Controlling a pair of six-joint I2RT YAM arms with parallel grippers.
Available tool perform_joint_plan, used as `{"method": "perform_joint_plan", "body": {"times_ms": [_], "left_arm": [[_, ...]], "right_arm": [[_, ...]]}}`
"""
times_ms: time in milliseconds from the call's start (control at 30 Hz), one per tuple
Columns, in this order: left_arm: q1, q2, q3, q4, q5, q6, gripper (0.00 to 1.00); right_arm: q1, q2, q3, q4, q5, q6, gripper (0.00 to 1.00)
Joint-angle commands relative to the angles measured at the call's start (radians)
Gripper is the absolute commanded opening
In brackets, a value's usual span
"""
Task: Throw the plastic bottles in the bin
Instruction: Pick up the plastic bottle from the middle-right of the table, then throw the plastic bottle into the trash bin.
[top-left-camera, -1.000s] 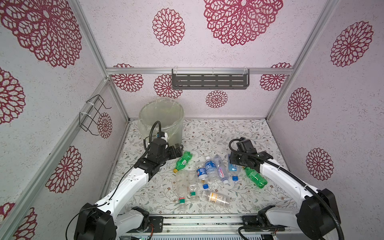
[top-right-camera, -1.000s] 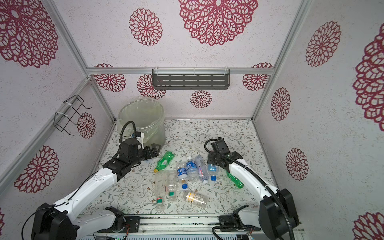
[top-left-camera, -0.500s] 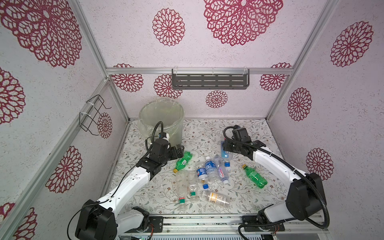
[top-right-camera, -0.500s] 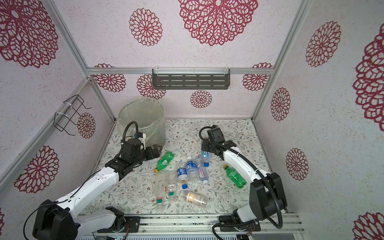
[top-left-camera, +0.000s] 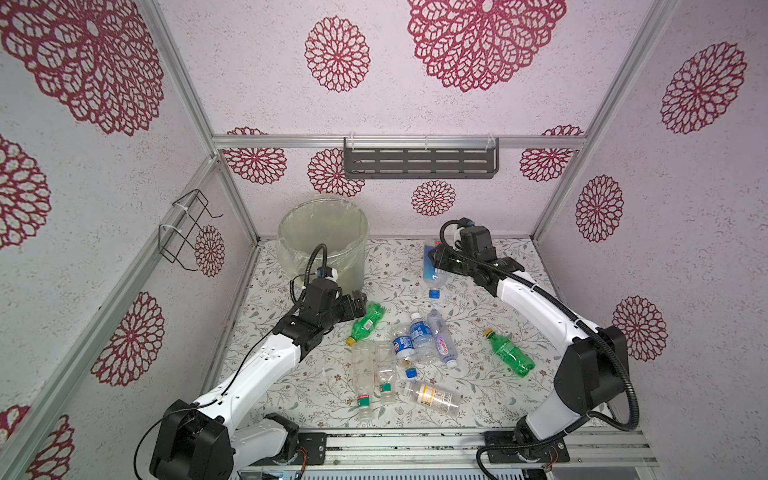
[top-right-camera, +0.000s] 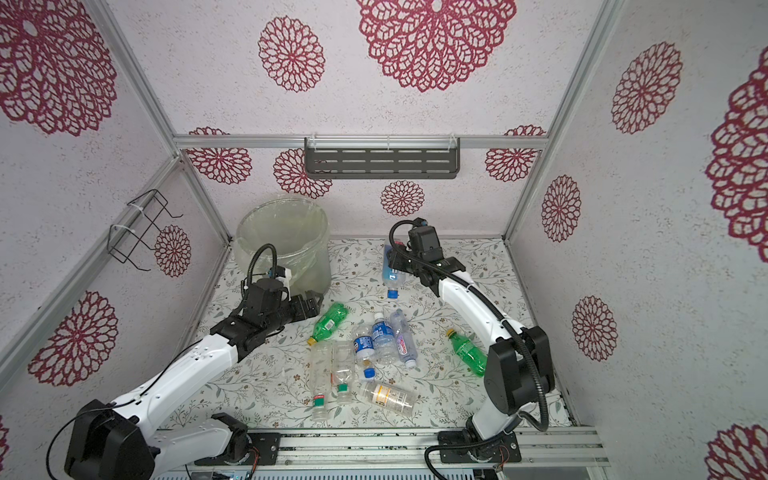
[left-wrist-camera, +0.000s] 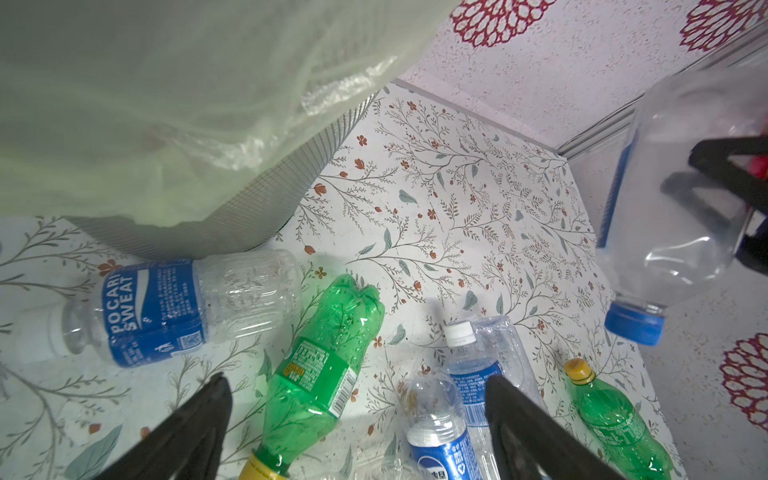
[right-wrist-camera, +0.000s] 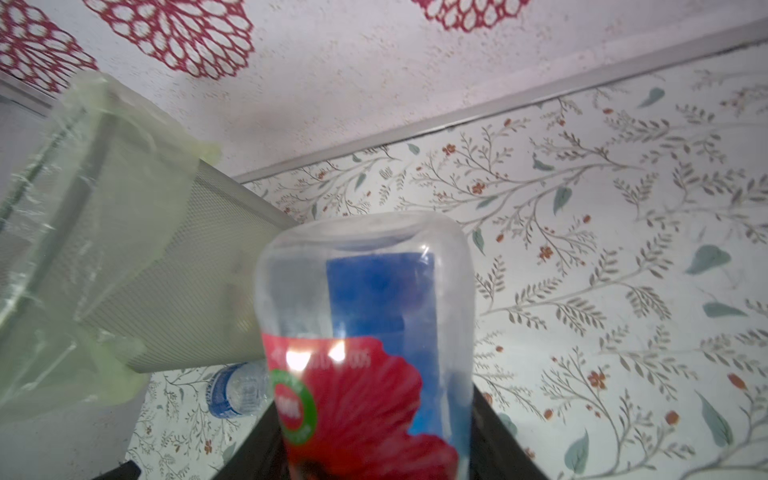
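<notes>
The bin (top-left-camera: 322, 241) stands at the back left, lined with a clear bag. My right gripper (top-left-camera: 436, 257) is shut on a clear bottle (top-left-camera: 432, 272) with a red and blue label. The bottle hangs blue cap down above the floor, right of the bin. The right wrist view has this bottle (right-wrist-camera: 365, 332) between the jaws of the right gripper (right-wrist-camera: 376, 440), with the bin (right-wrist-camera: 124, 249) beside it. My left gripper (left-wrist-camera: 357, 382) is open low over a green bottle (left-wrist-camera: 328, 353). A blue-labelled bottle (left-wrist-camera: 166, 307) lies at the bin's base. Several more plastic bottles (top-left-camera: 415, 345) lie mid-floor.
A second green bottle (top-left-camera: 509, 353) lies apart near the right arm. A grey shelf (top-left-camera: 419, 162) hangs on the back wall and a wire rack (top-left-camera: 187, 232) on the left wall. Walls close three sides; a metal rail (top-left-camera: 415, 444) runs along the front.
My right gripper has lifted the red-and-blue-labelled bottle out of the pile and carried it up and toward the back. The left arm has barely moved and stays open.
</notes>
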Motion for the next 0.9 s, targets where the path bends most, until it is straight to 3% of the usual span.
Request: {"method": "perform_joint_plan", "body": {"times_ms": [0, 300, 633, 867], "left_arm": [[-0.007, -0.023, -0.005, -0.002, -0.02, -0.007, 0.97], [-0.007, -0.044, -0.034, -0.015, -0.034, -0.013, 0.97], [-0.006, -0.061, -0.058, -0.014, -0.055, -0.04, 0.97], [-0.004, -0.039, -0.045, 0.02, -0.043, -0.059, 0.97]], "right_arm": [[-0.003, 0.009, 0.09, 0.032, -0.036, 0.008, 0.52], [-0.003, 0.013, 0.103, 0.225, -0.142, 0.045, 0.52], [-0.002, 0.058, 0.241, 0.252, -0.18, 0.131, 0.51], [-0.002, 0.065, 0.298, 0.255, -0.192, 0.122, 0.51]]}}
